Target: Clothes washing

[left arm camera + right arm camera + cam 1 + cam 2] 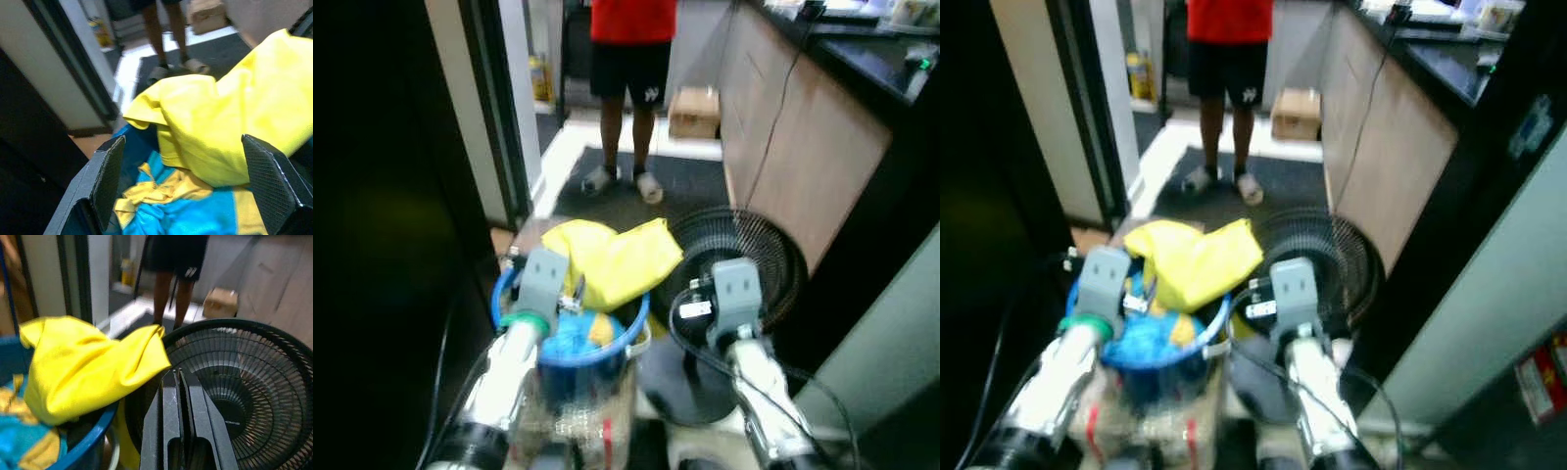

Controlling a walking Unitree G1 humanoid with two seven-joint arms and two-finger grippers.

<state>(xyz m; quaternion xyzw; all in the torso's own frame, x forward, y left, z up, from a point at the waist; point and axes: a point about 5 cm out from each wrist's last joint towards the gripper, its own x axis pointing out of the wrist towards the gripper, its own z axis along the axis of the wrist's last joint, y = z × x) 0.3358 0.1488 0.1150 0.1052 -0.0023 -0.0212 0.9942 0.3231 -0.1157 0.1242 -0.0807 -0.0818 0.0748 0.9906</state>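
Observation:
A blue laundry bucket (pixel 637 321) stands on a wrapped package right in front of me. A bright yellow garment (pixel 617 257) is draped over its far rim, and a blue and yellow cloth (pixel 195 215) lies bunched inside. My left gripper (pixel 182 142) hovers open over the bucket, its fingers (pixel 107 176) spread wide on either side of the clothes, holding nothing. My right gripper (pixel 177 373) is shut and empty, just right of the bucket, in front of a black fan (pixel 234 382).
The round black fan (pixel 773 255) stands on the floor beside the bucket, touching the yellow garment. A person (pixel 631 59) in a red shirt and black shorts stands on a dark mat (pixel 685 181) ahead. A wooden counter (pixel 793 127) runs along the right, a dark doorframe (pixel 494 117) on the left, a cardboard box (pixel 695 110) beyond.

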